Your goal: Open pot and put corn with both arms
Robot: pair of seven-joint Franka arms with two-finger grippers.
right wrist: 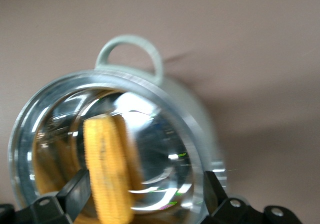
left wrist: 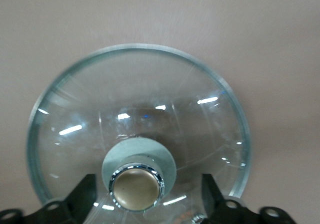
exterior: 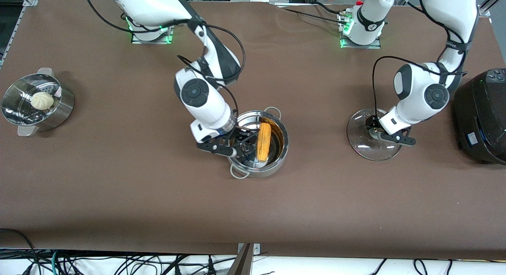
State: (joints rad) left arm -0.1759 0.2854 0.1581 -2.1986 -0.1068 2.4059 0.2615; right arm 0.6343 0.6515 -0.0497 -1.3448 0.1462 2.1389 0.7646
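The steel pot (exterior: 276, 158) stands uncovered mid-table, and its rim and loop handle show in the right wrist view (right wrist: 150, 84). The yellow corn (exterior: 263, 141) lies tilted inside it and also shows in the right wrist view (right wrist: 105, 159). My right gripper (exterior: 241, 142) is above the pot and the corn. Its fingers (right wrist: 75, 186) are spread wide and do not clamp the cob. The glass lid (exterior: 361, 146) lies flat on the table toward the left arm's end. My left gripper (exterior: 375, 132) is low over it, open, with its fingers on either side of the tan knob (left wrist: 136, 186) and apart from it.
A steel steamer pot (exterior: 63, 109) holding a pale bun (exterior: 42, 100) stands at the right arm's end. A big black cooker (exterior: 482, 113) stands at the left arm's end, close beside the lid. Bare brown table lies nearer the front camera.
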